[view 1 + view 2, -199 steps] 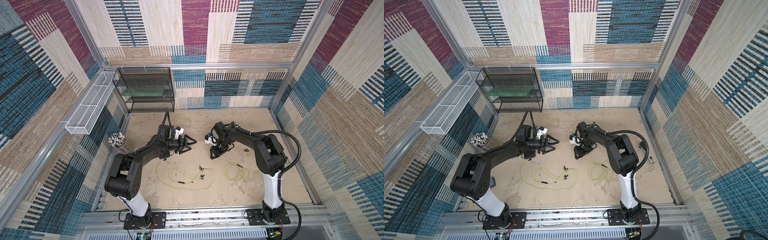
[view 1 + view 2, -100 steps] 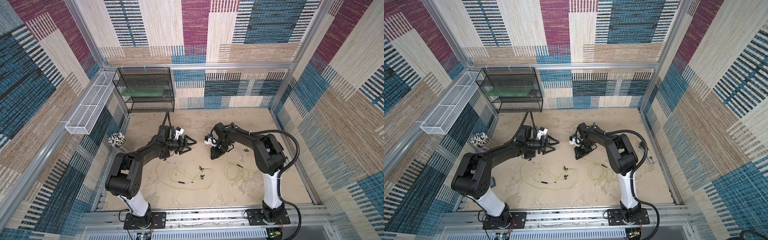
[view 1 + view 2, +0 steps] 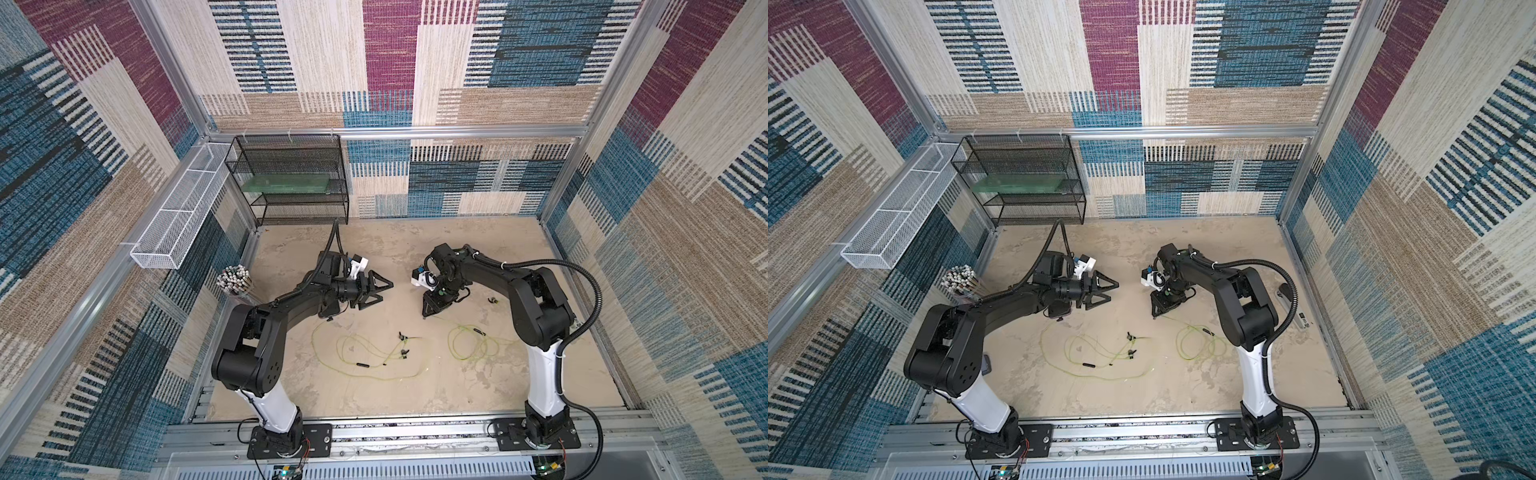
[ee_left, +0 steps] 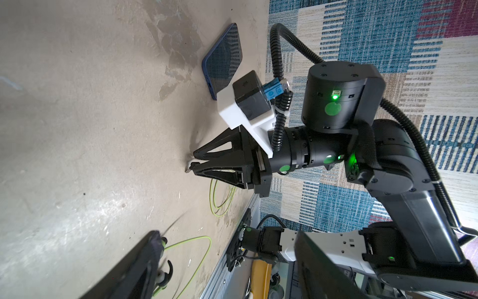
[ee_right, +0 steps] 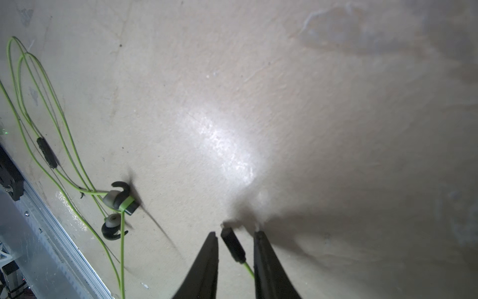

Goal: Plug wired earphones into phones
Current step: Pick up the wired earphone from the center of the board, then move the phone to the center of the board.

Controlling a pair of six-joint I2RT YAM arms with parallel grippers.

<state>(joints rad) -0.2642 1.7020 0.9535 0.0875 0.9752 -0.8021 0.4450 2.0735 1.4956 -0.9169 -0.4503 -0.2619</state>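
Note:
Two sets of yellow-green wired earphones lie on the floor: one in loose loops at the centre (image 3: pixel 365 357) with black earbuds (image 5: pixel 119 202), the other coiled to the right (image 3: pixel 469 345). My right gripper (image 5: pixel 235 232) points down at the floor (image 3: pixel 426 316) and straddles that coil's black plug (image 5: pixel 232 246), with a slim gap on each side. My left gripper (image 3: pixel 376 291) hovers wide open and empty (image 4: pixel 232 271), facing the right one. One dark phone (image 4: pixel 223 58) lies flat near my right gripper. A second dark flat phone shows partly under my left forearm (image 3: pixel 1057 309).
A black mesh rack (image 3: pixel 291 183) stands at the back left. A white wire basket (image 3: pixel 178 216) hangs on the left wall, and a cup of pens (image 3: pixel 234 279) stands below it. A grey-blue hole punch (image 3: pixel 986 365) sits by my left arm's base. Patterned walls close three sides.
My right gripper's jaws have narrowed around the plug. Both arms have stayed almost where they were.

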